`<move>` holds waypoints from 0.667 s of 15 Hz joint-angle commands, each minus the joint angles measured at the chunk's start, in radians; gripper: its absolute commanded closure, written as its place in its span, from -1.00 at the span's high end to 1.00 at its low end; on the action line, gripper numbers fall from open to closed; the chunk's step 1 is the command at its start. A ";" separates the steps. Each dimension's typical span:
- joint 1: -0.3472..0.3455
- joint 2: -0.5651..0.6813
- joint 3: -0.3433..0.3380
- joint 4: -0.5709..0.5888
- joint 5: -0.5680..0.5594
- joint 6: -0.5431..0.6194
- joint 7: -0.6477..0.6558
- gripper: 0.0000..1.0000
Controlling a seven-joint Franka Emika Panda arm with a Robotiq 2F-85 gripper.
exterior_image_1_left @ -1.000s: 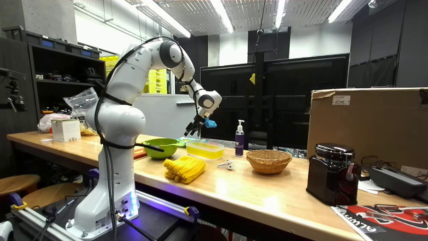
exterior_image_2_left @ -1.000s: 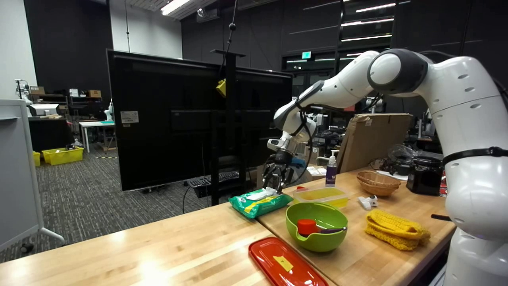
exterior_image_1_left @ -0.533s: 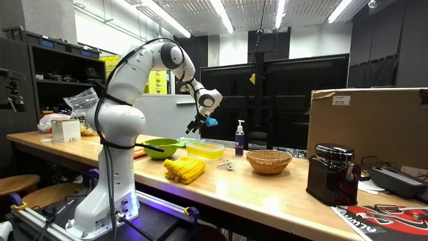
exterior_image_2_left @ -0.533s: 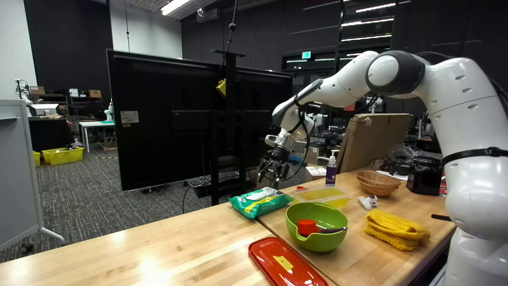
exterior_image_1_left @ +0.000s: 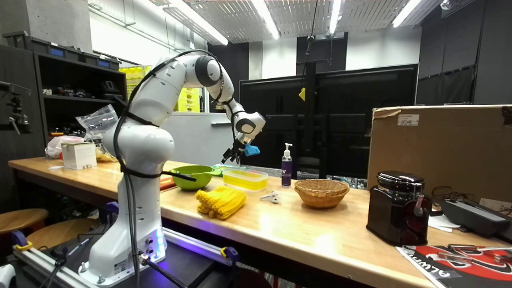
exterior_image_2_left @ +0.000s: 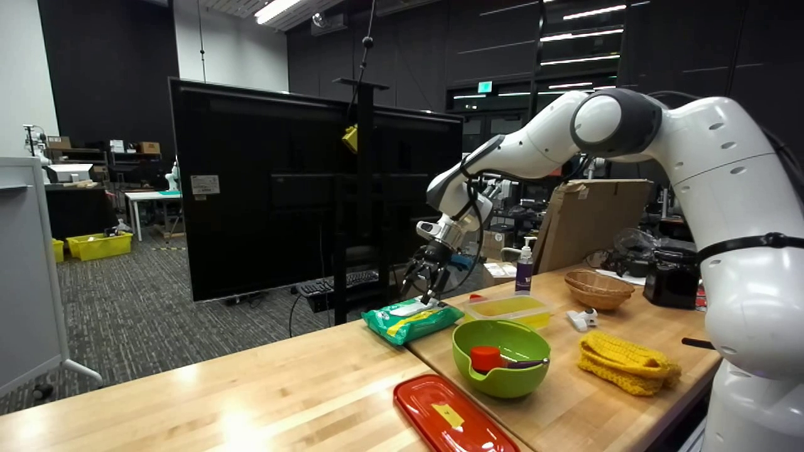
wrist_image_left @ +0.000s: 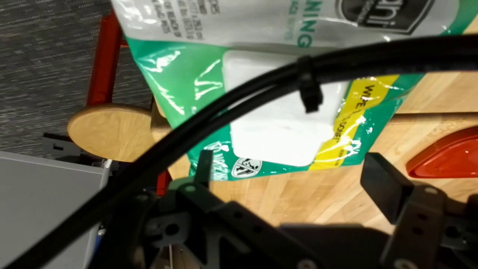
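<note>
- Wrist view: gripper [wrist_image_left: 287,168] is shown at the bottom w/ fingers [wrist_image_left: 386,188] spread wide; nothing is pinched. Wipes pack [wrist_image_left: 280,123] is seen straight ahead of them, its nearer end framed approx. btwn them, its far end cut off by the top of view. Wipes pack is crossed by cable [wrist_image_left: 373,59]; red lid [wrist_image_left: 448,157] is seen at view's R, apart from it.
- In an exterior view: arm [exterior_image_1_left: 154,98] is arched out over table [exterior_image_1_left: 296,224], elbow high, wrist bent down. Gripper is tilted, fingers aimed down + toward view's L, up beyond tub [exterior_image_1_left: 248,184]. Wipes pack is mostly hidden behind tub + bowl [exterior_image_1_left: 200,185].
- In an exterior view: wipes pack [exterior_image_2_left: 411,321] is laid flat on table nr back edge, below gripper, just beside tub. Long axis is judged to be set approx. along that edge, tho foreshortened. Forearm is sloped down toward it; whether wipes pack is touched by fingers can't be told.
</note>
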 commanded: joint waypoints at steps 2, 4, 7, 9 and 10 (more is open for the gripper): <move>-0.002 0.010 0.010 0.004 0.004 0.044 0.005 1.00; -0.004 0.016 0.013 0.008 0.008 0.053 0.002 1.00; -0.008 0.024 0.018 0.013 0.017 0.060 0.001 1.00; -0.008 0.023 0.019 0.009 0.019 0.060 0.004 1.00; -0.008 0.023 0.019 0.008 0.020 0.058 0.005 1.00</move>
